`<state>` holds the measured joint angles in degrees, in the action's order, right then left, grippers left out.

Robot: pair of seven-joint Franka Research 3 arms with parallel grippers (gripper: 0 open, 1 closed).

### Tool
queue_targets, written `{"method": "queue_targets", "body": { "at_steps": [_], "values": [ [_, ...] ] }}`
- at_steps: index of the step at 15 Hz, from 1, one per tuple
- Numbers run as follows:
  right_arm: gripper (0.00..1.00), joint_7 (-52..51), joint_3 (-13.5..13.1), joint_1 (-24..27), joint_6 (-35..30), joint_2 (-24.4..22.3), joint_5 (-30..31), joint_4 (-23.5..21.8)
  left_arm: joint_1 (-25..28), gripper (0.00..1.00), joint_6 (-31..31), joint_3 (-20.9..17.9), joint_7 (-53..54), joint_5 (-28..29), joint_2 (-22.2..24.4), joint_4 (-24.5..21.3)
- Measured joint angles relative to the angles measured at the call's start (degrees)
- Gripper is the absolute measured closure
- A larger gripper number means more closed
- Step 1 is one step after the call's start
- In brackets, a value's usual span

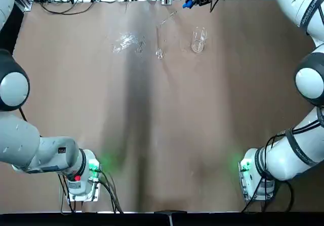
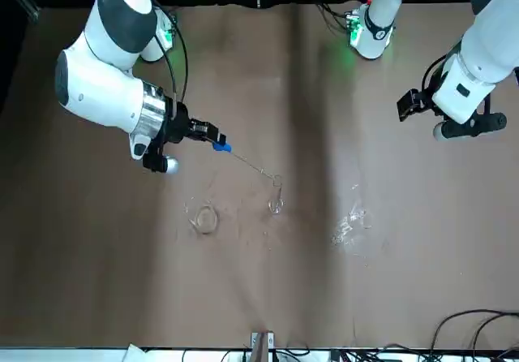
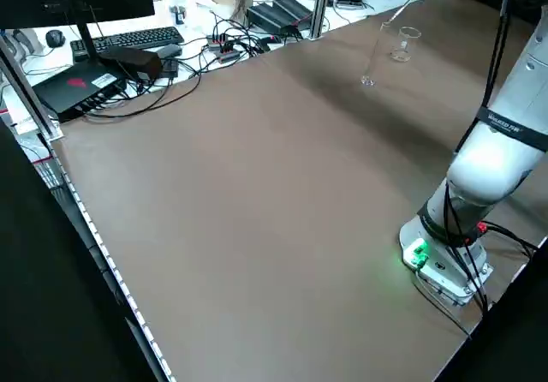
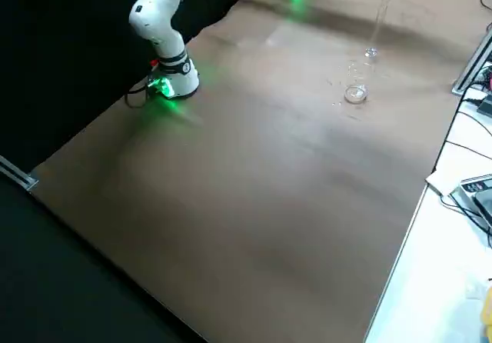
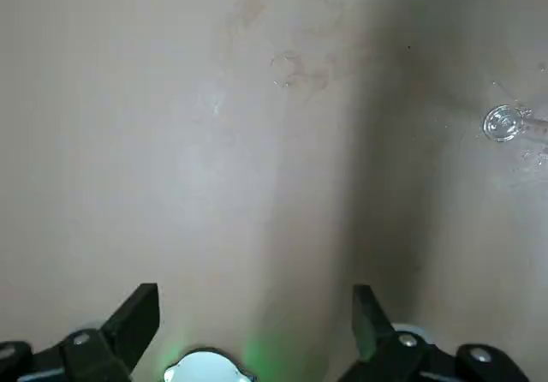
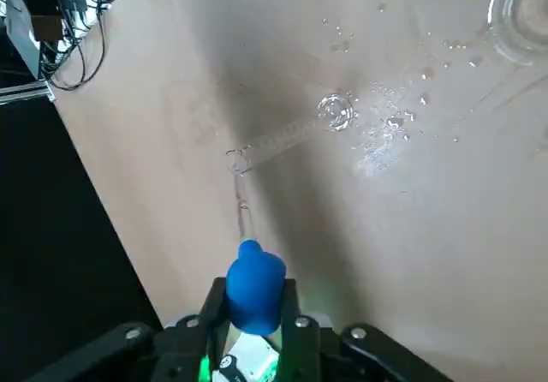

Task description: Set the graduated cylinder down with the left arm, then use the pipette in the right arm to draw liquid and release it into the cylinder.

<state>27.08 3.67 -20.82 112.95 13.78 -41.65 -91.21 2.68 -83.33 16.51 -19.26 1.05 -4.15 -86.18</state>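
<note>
Pipette at the Cylinder's Mouth

We see the graduated cylinder [image 1: 159, 41] upright on the bench [image 1: 202, 114]. Above it, our right gripper [image 6: 255, 301] has its fingers clenched on the blue bulb of the pipette [image 6: 244, 206], whose tip is at the cylinder's mouth. Our left gripper [image 5: 257, 331] hangs well apart from the cylinder, fingers released. The beaker [image 1: 199, 39] stands near the cylinder, on our right.
</note>
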Motion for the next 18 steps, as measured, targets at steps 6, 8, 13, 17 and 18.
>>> {"method": "queue_targets", "body": {
  "at_steps": [6, 8, 13, 17, 18],
  "values": [
    [0.72, 0.24, -0.04, -0.13, 0.00, 0.04, 0.46, 0.00, -0.11, 0.00, 0.00, 0.00, 0.00, 0.00, 0.00, 0.00],
    [0.72, 0.71, -0.03, -0.44, 0.33, 0.04, 1.16, 0.00, 0.01, 0.00, 0.00, -0.02, 0.00, 0.00, 0.00, 0.00],
    [0.71, 1.45, -0.03, -1.48, 1.44, 0.04, 1.36, 0.00, 0.17, 0.00, 0.00, -0.03, 0.00, 0.01, 0.00, 0.00],
    [0.71, 1.75, -0.03, -1.72, 1.48, 0.05, 1.56, 0.00, 0.18, 0.00, 0.00, -0.03, 0.00, 0.01, 0.00, 0.00],
    [0.71, 1.83, -0.03, -1.76, 1.48, 0.06, 1.80, -0.01, 0.18, 0.00, 0.00, -0.03, 0.00, 0.01, 0.00, 0.00]
  ]
}}
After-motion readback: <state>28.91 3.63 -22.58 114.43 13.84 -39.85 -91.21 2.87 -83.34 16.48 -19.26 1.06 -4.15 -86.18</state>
